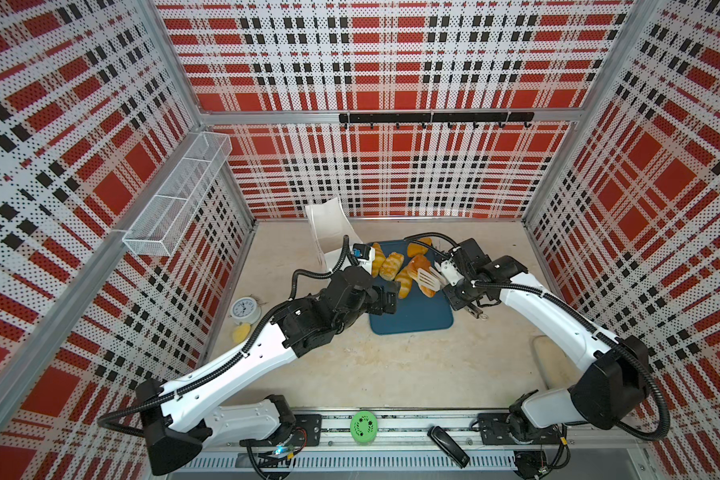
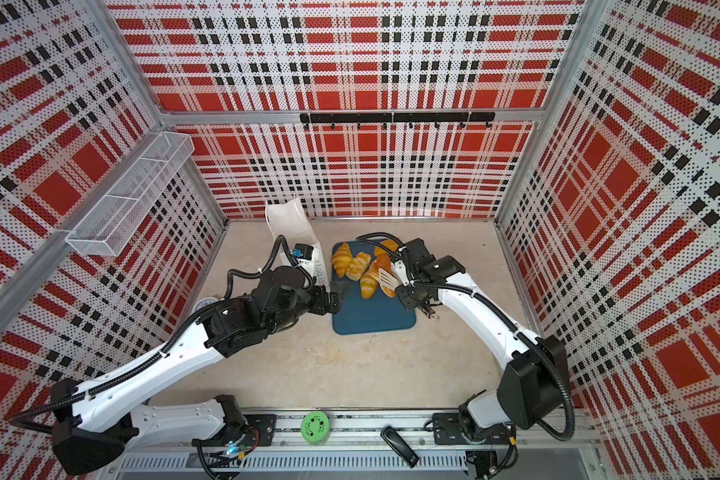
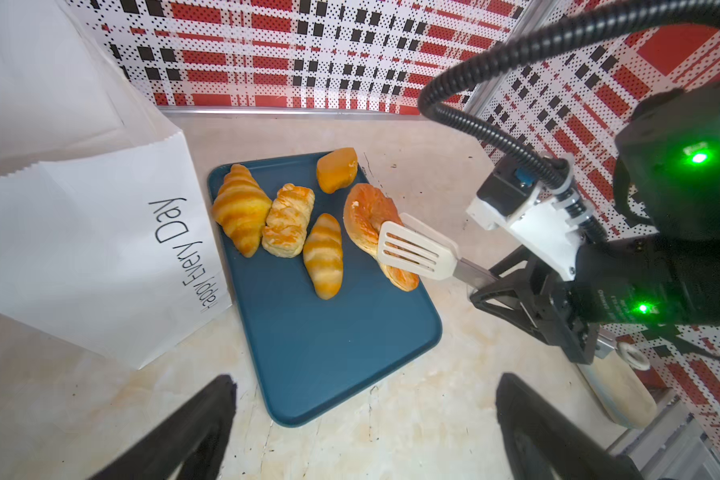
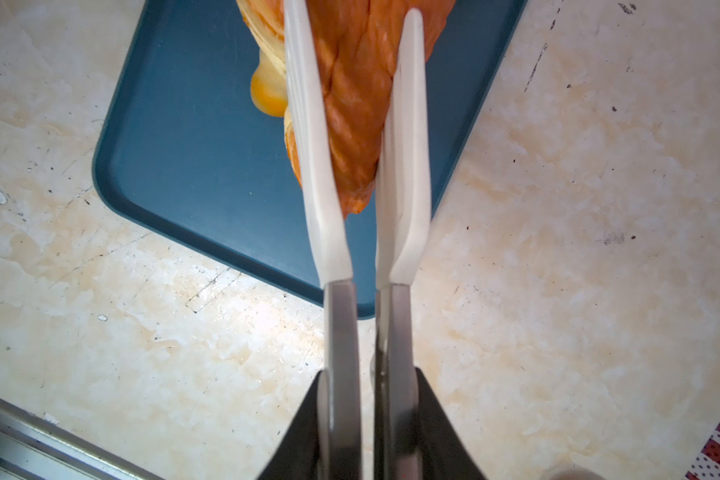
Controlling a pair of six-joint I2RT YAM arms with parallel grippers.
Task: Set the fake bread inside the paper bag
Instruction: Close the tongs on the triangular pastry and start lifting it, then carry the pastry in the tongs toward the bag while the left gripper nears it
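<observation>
The paper bag (image 3: 100, 232) stands far left, mouth apparently upward, though no view shows it well. Near it the left end effector (image 3: 364, 378) hangs wide open, empty. Four loose pieces of fake bread (image 3: 242, 208) lie on the tray (image 3: 329, 340); right of them the right end effector (image 4: 368, 374) squeezes tongs (image 3: 412, 249) across a ring pastry (image 3: 362, 212), so the bag lies leftward, beyond the other pieces.
</observation>
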